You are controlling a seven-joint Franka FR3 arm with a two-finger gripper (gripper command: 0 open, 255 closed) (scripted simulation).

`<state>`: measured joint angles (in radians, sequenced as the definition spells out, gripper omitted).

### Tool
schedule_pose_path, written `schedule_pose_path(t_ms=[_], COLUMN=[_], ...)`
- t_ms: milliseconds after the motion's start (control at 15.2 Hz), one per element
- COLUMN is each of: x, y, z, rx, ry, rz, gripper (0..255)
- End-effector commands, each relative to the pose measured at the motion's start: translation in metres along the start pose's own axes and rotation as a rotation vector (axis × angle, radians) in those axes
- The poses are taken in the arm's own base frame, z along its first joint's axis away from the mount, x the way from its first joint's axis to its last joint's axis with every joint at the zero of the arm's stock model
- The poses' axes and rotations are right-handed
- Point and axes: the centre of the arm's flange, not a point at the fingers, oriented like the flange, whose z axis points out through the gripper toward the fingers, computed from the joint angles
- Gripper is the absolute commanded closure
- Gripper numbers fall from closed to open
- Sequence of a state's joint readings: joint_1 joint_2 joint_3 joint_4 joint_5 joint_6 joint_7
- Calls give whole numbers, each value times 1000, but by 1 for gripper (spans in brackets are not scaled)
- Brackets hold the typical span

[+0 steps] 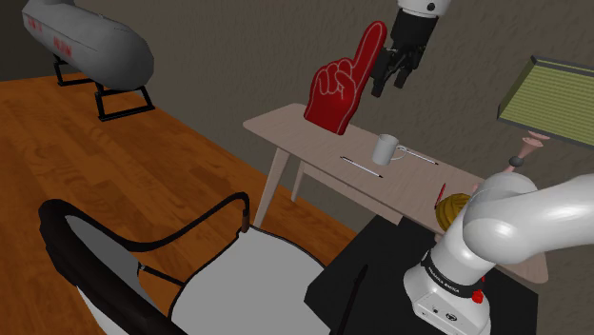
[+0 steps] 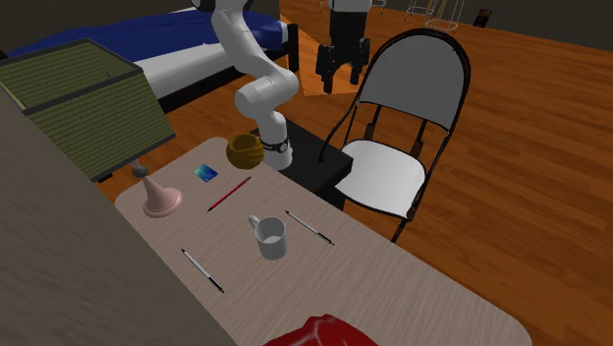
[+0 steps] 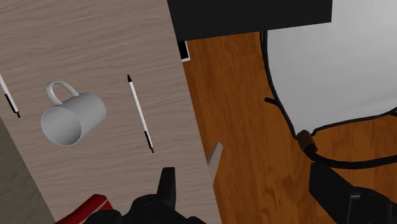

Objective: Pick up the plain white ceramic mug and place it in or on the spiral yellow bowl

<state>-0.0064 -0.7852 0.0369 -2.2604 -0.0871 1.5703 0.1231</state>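
The white mug [image 1: 386,149] stands upright on the pale wooden table [image 1: 305,127], its handle toward the shoulder view's right. From across the table the mug [image 2: 269,237] sits mid-table, far from the yellow bowl [image 2: 246,150] at the table's end beside the arm's base. The arm partly hides that bowl [image 1: 454,210] in the shoulder view. My black gripper [image 1: 394,74] hangs high above the table, open and holding nothing. In the wrist view the mug [image 3: 70,118] lies well off to one side of my gripper [image 3: 248,191], whose fingers [image 3: 167,186] stand over the table's edge and the floor.
A red foam hand [image 1: 343,86] stands at the table's far end. Thin pens [image 2: 309,227] [image 2: 202,270] flank the mug; a red pen [image 2: 228,194] and blue card [image 2: 205,173] lie near the bowl. A green-shaded lamp [image 2: 83,103] stands on a pink base. A folding chair [image 2: 393,167] faces the table.
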Motion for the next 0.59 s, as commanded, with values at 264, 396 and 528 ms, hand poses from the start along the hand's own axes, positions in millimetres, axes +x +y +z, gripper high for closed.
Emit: schedule_pose_path(t_ms=[264,396,528], x=[12,18,23], y=[36,53,71], z=[38,58,77], rx=[7,10,14], ry=[-4,-6,-8], rz=[33,50,66], gripper=[0,0,0])
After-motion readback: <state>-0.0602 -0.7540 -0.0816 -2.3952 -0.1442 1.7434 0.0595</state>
